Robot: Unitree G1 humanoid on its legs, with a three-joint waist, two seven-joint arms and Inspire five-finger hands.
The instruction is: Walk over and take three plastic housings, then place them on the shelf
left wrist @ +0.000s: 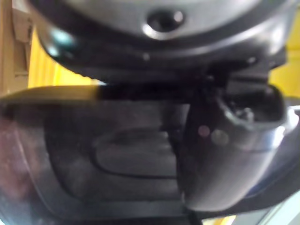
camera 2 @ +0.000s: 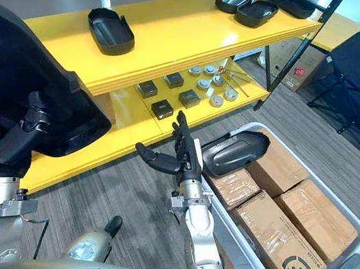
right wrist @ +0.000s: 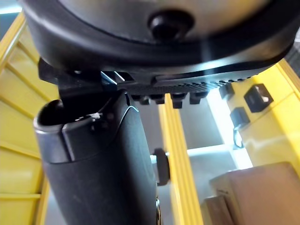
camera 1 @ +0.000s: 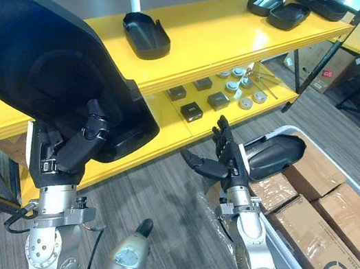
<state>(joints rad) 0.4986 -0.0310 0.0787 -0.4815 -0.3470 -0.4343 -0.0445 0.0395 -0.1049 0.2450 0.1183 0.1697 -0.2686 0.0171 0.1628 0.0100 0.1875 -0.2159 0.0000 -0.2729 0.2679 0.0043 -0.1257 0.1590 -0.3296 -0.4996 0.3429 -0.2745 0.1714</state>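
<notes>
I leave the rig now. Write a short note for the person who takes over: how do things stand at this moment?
Left robot hand: shut on the held housing, raised before the shelf.
Right robot hand: open, empty, beside the bin.
Bin housing lies on the boxes. Shelf housing sits on the top board; far housings at its end.
Left to do: shelve the held housing, perhaps the bin housing too.

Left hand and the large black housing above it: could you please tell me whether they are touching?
Touching. The left eye view shows the left hand with its fingers curled over the lower edge of the large black housing, gripping it.
</notes>
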